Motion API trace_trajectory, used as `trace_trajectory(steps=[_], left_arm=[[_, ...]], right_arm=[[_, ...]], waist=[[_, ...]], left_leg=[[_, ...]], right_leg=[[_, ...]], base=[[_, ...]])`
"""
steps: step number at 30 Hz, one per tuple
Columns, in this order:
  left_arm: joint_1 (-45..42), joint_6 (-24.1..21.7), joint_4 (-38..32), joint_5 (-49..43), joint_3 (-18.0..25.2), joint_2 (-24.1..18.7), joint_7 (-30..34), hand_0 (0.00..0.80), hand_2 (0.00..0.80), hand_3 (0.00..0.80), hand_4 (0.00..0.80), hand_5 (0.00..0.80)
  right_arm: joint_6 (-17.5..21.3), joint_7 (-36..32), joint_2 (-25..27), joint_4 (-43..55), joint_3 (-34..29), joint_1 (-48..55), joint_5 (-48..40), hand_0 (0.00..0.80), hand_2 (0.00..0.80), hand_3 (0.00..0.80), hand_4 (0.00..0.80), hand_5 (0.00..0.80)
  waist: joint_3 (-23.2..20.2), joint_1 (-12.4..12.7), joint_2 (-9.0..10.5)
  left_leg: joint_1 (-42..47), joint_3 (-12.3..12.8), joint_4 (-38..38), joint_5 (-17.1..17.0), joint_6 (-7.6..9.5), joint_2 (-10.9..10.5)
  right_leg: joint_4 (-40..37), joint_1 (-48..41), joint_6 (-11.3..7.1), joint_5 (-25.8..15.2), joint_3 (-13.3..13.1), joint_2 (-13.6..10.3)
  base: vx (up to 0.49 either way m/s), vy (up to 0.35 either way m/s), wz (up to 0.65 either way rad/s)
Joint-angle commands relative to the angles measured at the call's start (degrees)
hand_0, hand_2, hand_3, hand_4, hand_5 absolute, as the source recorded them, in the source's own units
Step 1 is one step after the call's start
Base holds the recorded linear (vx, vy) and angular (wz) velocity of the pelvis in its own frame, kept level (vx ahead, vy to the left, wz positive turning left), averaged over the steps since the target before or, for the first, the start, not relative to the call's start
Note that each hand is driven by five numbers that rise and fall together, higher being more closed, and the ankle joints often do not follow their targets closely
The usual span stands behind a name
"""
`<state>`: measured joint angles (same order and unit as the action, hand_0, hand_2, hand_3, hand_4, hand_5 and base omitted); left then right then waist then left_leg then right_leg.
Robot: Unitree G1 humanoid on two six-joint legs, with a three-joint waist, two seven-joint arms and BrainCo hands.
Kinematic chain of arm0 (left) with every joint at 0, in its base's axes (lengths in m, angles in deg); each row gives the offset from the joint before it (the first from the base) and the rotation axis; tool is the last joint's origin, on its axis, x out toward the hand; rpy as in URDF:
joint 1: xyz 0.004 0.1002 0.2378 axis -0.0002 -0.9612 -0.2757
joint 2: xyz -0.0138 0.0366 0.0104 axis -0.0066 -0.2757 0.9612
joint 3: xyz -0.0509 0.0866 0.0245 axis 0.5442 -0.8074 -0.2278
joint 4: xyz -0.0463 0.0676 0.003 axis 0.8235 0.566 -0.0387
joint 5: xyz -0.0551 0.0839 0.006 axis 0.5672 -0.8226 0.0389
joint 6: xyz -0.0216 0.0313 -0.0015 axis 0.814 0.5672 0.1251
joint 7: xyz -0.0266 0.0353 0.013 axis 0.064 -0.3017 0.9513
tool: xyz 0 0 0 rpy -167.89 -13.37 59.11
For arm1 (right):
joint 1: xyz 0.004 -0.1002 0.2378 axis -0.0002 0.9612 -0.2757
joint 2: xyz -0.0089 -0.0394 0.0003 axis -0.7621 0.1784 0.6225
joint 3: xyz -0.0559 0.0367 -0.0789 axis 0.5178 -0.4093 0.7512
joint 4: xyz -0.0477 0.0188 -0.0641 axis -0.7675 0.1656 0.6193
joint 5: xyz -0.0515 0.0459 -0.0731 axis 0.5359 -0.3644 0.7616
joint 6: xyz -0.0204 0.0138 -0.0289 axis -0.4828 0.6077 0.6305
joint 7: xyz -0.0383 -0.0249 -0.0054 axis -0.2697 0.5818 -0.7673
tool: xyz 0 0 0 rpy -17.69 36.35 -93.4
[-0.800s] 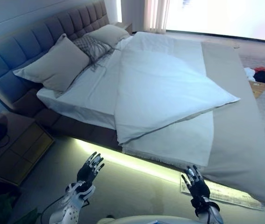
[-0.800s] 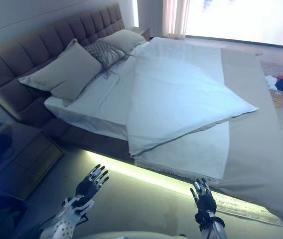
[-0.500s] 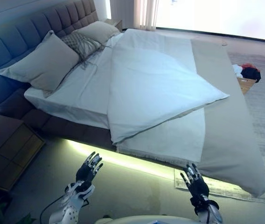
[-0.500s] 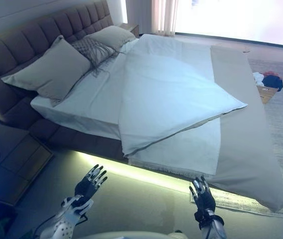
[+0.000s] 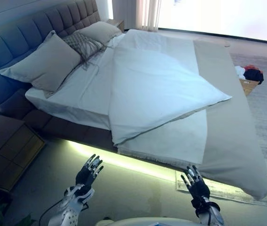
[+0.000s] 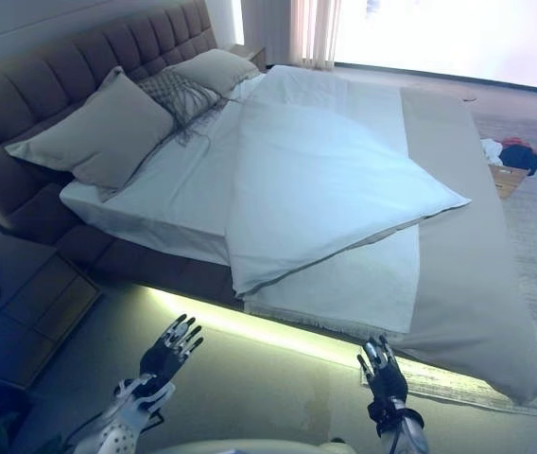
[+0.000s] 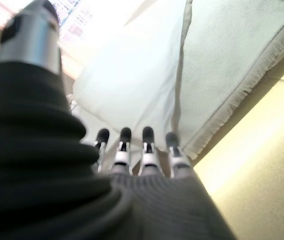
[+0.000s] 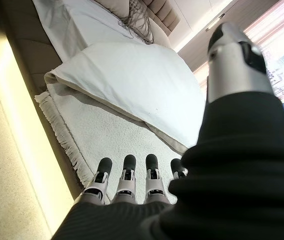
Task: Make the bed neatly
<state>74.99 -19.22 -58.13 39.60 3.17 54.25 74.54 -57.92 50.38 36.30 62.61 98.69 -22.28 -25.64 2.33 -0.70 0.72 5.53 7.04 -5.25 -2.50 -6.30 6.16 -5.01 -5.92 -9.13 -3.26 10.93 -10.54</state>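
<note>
From the left eye view I see the bed (image 5: 53, 106) unmade: the white duvet (image 5: 157, 89) lies askew, folded into a slanted wedge whose one corner points toward the foot side while another hangs over the near edge. Under it a white fringed blanket (image 5: 176, 141) reaches the near edge, and a beige bedspread (image 5: 227, 117) covers the foot end and drapes over the corner. At the tufted headboard (image 5: 25, 35) a large beige pillow (image 5: 44, 61) leans upright, with a patterned cushion (image 5: 82, 44) and a second beige pillow (image 5: 100, 32) behind it. A wooden nightstand (image 5: 11, 155) stands beside the bed, and a basket of clothes (image 5: 248, 77) sits on the rug beyond the foot. My left hand (image 5: 87, 173) and right hand (image 5: 195, 184) both hover over the floor, short of the bed, touching nothing.

The right eye view shows the same layout; each hand has its fingers spread and straight.

In the left wrist view the fingers (image 7: 147, 150) are extended and empty, aimed at the duvet's hanging corner and the blanket's fringe.

In the right wrist view the fingers (image 8: 127, 177) are likewise straight and hold nothing, with the fringed blanket and the duvet ahead of them.
</note>
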Motion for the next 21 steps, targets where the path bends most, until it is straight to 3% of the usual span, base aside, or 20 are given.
trace_trajectory(steps=[1,5,7,11,14,15,17,21], left_arm=[[0.6,-2.5,-4.0,-0.4,2.2,-2.5,1.8,0.000,0.000,0.000,0.000,0.000],[1.4,-2.3,-2.5,2.5,1.3,-1.9,1.1,0.000,0.000,0.000,0.000,0.000],[2.1,-2.4,-2.5,3.1,0.9,-1.6,0.8,0.000,0.000,0.000,0.000,0.000],[5.0,-3.3,-0.9,3.0,-0.4,-1.1,1.4,0.000,0.000,0.000,0.000,0.000],[7.1,-3.0,-0.5,1.9,-1.0,-0.9,0.4,0.000,0.000,0.000,0.000,0.000],[7.0,-2.2,-1.3,1.5,-0.3,-1.3,0.5,0.000,0.000,0.000,0.000,0.000],[6.2,-1.4,-1.8,0.5,0.7,-2.1,0.9,0.000,0.000,0.000,0.000,0.000],[5.6,-2.3,0.5,-1.9,0.9,-2.8,1.9,0.000,0.000,0.000,0.000,0.000]], right_arm=[[0.6,-0.4,1.0,5.8,-1.1,-2.8,0.8,0.000,0.000,0.000,0.000,0.000],[-2.2,-0.2,1.6,5.0,-1.9,-3.8,-1.0,0.000,0.000,0.000,0.000,0.000],[-1.8,-0.3,2.6,5.4,-1.6,-4.8,-1.4,0.000,0.000,0.000,0.000,0.000],[0.7,-0.8,4.0,5.8,-0.7,-7.4,-2.8,0.000,0.000,0.000,0.000,0.000],[0.7,0.2,3.0,5.7,-1.0,-8.0,-2.7,0.000,0.000,0.000,0.000,0.000],[0.9,0.3,2.1,5.7,-1.2,-7.7,-2.4,0.000,0.000,0.000,0.000,0.000],[1.6,0.2,0.9,5.7,-1.5,-6.9,-2.0,0.000,0.000,0.000,0.000,0.000],[3.8,-0.3,-1.1,6.6,-1.2,-3.9,-3.1,0.000,0.000,0.000,0.000,0.000]], waist=[[-0.8,-0.5,0.66],[-0.8,-0.6,1.06],[0.8,0.7,1.79],[3.3,1.8,0.43],[2.6,1.5,-0.25],[2.2,2.0,-0.21],[1.8,2.5,-0.28],[2.5,1.9,-3.21]], left_leg=[[1.3,4.4,1.6,2.2,3.35,-2.0],[-0.6,3.5,8.3,3.6,2.08,-1.1],[-5.1,0.0,16.4,2.6,1.90,-2.5],[-5.6,-4.5,12.0,2.9,3.71,-4.9],[-3.4,-4.5,8.6,3.0,4.07,-5.3],[-3.0,-5.1,8.4,3.4,4.78,-6.3],[-3.2,-5.5,8.8,3.9,6.15,-7.5],[-4.1,-5.4,10.6,4.9,10.49,-9.0]], right_leg=[[1.1,1.6,1.36,-1.6,-2.9,3.9],[2.1,1.8,2.44,-1.4,-3.2,4.3],[3.8,2.5,3.18,-1.5,-2.5,4.0],[8.3,5.3,3.00,-0.9,-2.9,3.2],[8.6,5.1,1.91,-0.8,-2.6,1.5],[10.4,5.1,0.74,-1.5,-2.7,0.1],[15.0,6.0,0.16,-1.7,-3.1,-1.3],[39.3,14.1,2.04,-4.5,-3.9,-2.8]], base=[[0.018,-0.051,-0.05],[0.007,-0.010,-0.03],[-0.046,0.002,0.08],[-0.034,0.165,0.17],[0.101,0.171,-0.03],[0.158,0.109,0.07],[0.133,0.131,0.07],[0.077,0.252,0.18]])
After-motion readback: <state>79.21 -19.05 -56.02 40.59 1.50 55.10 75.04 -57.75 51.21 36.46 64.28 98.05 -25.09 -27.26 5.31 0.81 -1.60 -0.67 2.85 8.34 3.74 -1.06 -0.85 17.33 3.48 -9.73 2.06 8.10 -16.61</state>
